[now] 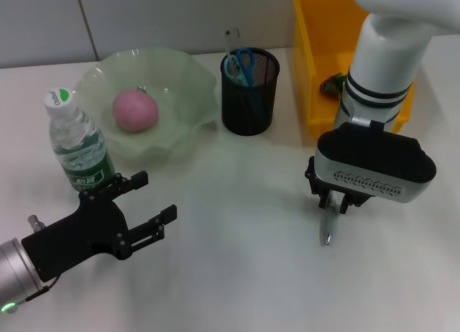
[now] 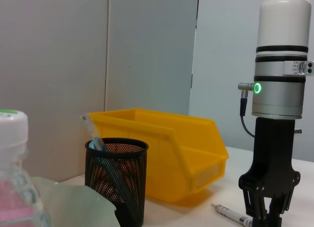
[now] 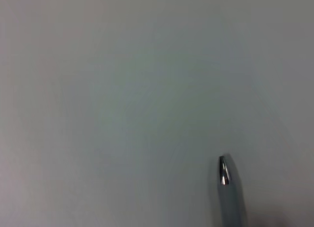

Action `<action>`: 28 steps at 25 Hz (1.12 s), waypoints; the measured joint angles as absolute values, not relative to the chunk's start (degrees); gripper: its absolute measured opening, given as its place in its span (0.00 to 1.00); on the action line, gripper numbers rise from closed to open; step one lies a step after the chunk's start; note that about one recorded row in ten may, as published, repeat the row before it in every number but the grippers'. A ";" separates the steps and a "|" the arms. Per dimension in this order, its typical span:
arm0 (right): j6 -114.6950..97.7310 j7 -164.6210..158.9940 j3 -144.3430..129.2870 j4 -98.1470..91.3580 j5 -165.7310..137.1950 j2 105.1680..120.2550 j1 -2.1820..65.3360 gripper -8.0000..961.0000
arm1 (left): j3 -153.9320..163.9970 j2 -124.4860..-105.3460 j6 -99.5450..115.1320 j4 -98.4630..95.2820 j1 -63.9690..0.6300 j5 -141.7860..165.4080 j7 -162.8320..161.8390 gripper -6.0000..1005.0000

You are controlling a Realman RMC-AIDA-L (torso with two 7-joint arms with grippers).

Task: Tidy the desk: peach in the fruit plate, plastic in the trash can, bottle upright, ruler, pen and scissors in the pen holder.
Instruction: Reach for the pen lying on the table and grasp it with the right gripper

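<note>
Pen is still on the bare desk, lying in front of the pen holder and off toward the robot's right. It looks light, stiff, slim and smooth, with a shiny metal tip, so it will likely roll or slide out of a loose pinch; the middle of the barrel, taken across its width, looks the surest place to hold.

The right gripper stands straight down over the pen's middle, fingers at desk level around or touching the barrel. They have most likely closed on it, though the wrist housing covers much of the gripper from above.

The left gripper hovers with jaws apart and empty, in front of the holder on the robot's left, just beside the upright bottle.

Open desk lies between pen and holder, so the lift path looks free. Farther back, the holder already carries the scissors and ruler, leaving less room at its mouth. To its left the fruit plate holds the peach; to its right stands the yellow bin, whose near wall the right arm should clear.
</note>
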State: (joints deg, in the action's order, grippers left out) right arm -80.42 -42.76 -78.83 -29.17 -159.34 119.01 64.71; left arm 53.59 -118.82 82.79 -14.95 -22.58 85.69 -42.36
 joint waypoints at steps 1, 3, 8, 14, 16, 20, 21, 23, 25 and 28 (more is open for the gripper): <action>-80.39 -42.75 -78.81 -29.09 -159.33 119.01 64.71 0.29 | 53.58 -118.82 82.79 -14.94 -22.61 85.69 -42.36 0.76; -80.32 -42.75 -78.76 -29.09 -159.30 119.00 64.71 0.29 | 53.58 -118.82 82.80 -14.97 -22.63 85.69 -42.35 0.76; -80.29 -42.72 -78.70 -29.09 -158.84 118.95 64.69 0.29 | 53.59 -118.81 82.79 -15.45 -22.68 85.68 -42.50 0.76; -80.30 -42.71 -78.84 -29.02 -158.56 118.90 64.68 0.28 | 53.48 -118.83 83.24 -15.56 -22.67 85.69 -42.61 0.76; -80.30 -42.71 -78.84 -29.00 -158.55 118.90 64.68 0.27 | 53.46 -118.83 83.25 -15.56 -22.67 85.69 -42.59 0.76; -80.32 -42.71 -78.84 -28.94 -158.55 118.91 64.68 0.26 | 53.43 -118.83 83.28 -15.56 -22.68 85.69 -42.56 0.76; -80.30 -42.71 -78.84 -28.91 -158.55 118.91 64.68 0.26 | 53.43 -118.83 83.30 -15.56 -22.67 85.69 -42.58 0.76; -80.27 -42.71 -78.84 -28.89 -158.55 118.91 64.68 0.25 | 53.43 -118.82 83.36 -15.56 -22.67 85.69 -42.62 0.76; -79.99 -42.71 -78.84 -28.74 -158.55 118.91 64.68 0.25 | 53.39 -118.80 83.46 -15.57 -22.67 85.69 -42.64 0.76; -79.73 -42.71 -78.84 -28.20 -158.55 118.91 64.77 0.24 | 53.35 -118.77 83.50 -15.61 -22.68 85.70 -42.64 0.76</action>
State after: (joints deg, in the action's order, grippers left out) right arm -79.73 -42.71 -78.84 -28.20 -158.55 118.91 64.77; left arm 53.35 -118.77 83.50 -15.61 -22.68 85.70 -42.64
